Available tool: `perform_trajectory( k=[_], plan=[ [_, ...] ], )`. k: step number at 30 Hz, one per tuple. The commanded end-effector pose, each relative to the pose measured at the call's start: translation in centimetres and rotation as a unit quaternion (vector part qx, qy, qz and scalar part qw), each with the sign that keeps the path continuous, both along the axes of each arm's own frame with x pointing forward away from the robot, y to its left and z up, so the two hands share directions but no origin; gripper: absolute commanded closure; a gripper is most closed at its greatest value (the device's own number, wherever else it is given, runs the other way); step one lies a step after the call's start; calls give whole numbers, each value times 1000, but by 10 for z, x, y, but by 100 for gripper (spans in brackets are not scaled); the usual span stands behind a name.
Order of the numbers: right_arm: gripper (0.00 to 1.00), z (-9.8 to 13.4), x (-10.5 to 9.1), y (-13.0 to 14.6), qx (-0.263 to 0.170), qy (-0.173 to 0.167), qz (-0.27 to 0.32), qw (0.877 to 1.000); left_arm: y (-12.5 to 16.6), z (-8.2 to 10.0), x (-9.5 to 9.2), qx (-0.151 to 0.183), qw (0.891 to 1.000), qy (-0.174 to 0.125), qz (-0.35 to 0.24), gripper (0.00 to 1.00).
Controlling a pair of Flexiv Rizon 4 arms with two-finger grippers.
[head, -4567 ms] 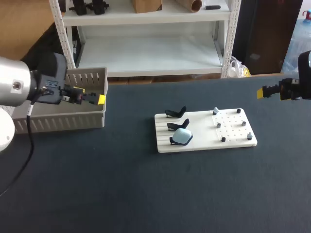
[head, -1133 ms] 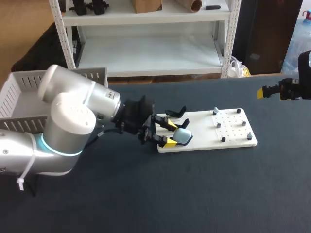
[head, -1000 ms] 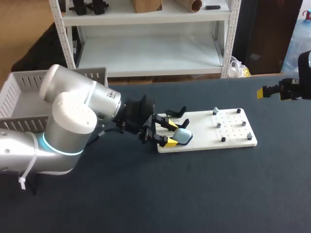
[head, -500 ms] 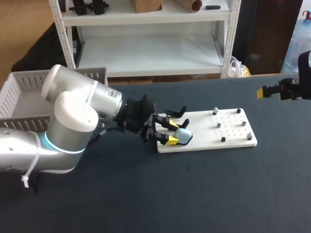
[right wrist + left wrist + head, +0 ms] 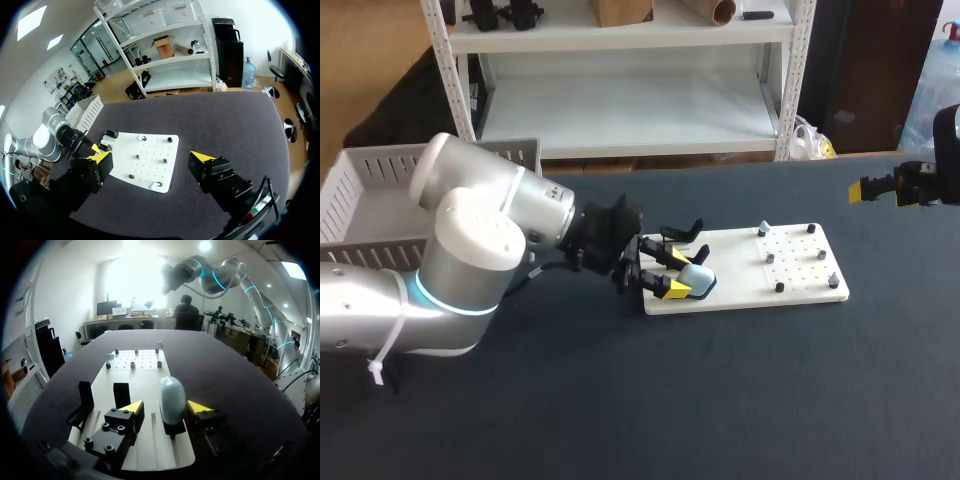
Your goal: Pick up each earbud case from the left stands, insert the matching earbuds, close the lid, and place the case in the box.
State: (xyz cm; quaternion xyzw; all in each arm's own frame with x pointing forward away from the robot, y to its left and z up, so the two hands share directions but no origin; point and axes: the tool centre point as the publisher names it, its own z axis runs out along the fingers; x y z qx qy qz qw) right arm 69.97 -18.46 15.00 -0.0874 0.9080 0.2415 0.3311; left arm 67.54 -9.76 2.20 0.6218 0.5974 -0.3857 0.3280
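Note:
A light blue earbud case [image 5: 696,282] sits closed on the nearest black stand of the white board [image 5: 740,292]. My left gripper [image 5: 677,277] is at the board's left end with its yellow tips on either side of that case. In the left wrist view the case [image 5: 171,399] stands between the fingers of the left gripper [image 5: 166,408]; one tip is close against it and a gap shows on the other side, so the gripper is open. Two other stands [image 5: 683,245] are bare. My right gripper [image 5: 880,188] hangs open, well clear over the table's far right.
The grey slatted box [image 5: 365,200] stands at the table's back left, behind my left arm. The board's right half carries a peg field [image 5: 798,257] with small parts on it, one light blue [image 5: 764,229]. Dark tabletop [image 5: 720,400] spreads in front of the board.
My left arm swung from over the grey box to the board. In the last second its fingers slid a little further along the case and narrowed. The right arm stayed still.

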Motion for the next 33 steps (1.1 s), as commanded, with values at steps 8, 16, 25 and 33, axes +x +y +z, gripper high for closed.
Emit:
perform_trajectory(
  k=[8, 16, 25, 33],
  plan=[
    [0, -1, 1, 0, 2, 0, 2, 1000, -2, -3, 2, 2, 1000, 4, -3, 49],
    [0, -1, 1, 0, 2, 0, 2, 1000, -3, -5, 1, 0, 1000, 9, 1, 50],
    [0, -1, 1, 0, 2, 0, 2, 1000, -4, -3, 1, -3, 1000, 10, 3, 49],
    [0, -1, 1, 0, 2, 0, 2, 1000, -5, -3, 2, -4, 1000, 10, 2, 50]
  ],
)
